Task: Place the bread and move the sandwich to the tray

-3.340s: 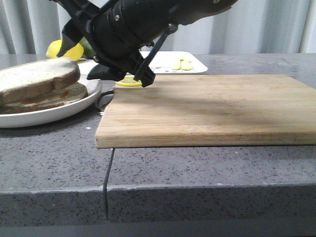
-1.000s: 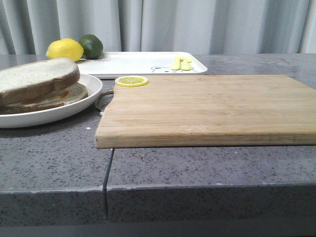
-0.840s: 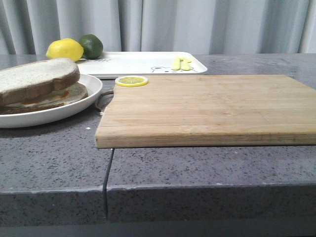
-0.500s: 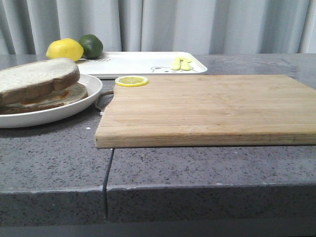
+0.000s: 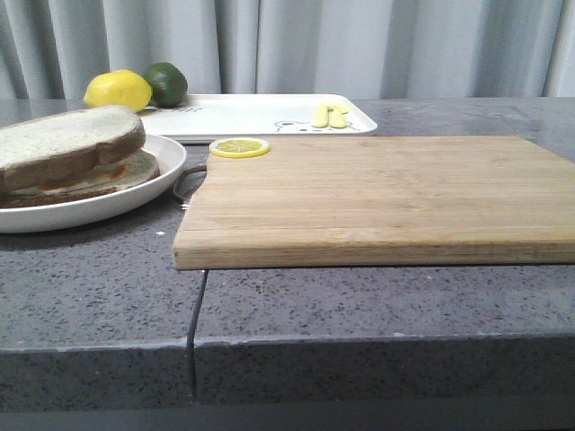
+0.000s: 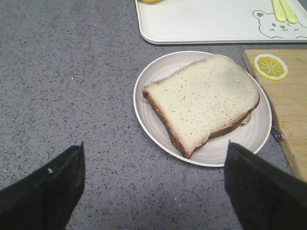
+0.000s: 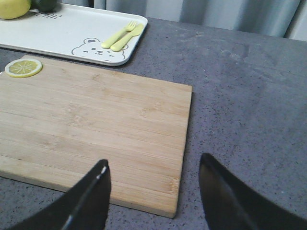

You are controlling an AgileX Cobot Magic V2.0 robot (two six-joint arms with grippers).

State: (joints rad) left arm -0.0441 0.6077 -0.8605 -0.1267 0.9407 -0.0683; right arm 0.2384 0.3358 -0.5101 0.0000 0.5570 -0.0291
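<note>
Two sets of jaws hung above the grey worktop [image 5: 359, 305], each spread wide with nothing between its fingers: the left gripper [image 6: 153, 184] over the round white dish [image 6: 154, 127], the right gripper [image 7: 153, 191] over the near edge of the wooden cutting board [image 7: 96, 129]. The sandwich [image 6: 204, 100] lay on the dish, just left of the board; its top slice of bread [image 5: 67, 139] sat slightly askew over a lower slice, with a thin pale and orange layer showing between them in the front view. A lemon slice [image 5: 239, 147] rested flat on the board's far left corner. Beyond the board lay the tray [image 5: 243, 115], white with a small bear drawing and a yellow fork and spoon [image 7: 122, 34] on its right end. A lemon [image 5: 118, 91] and an avocado [image 5: 167, 83] sat at the tray's far left corner, beyond the dish. The rest of the board's surface carried nothing.
</note>
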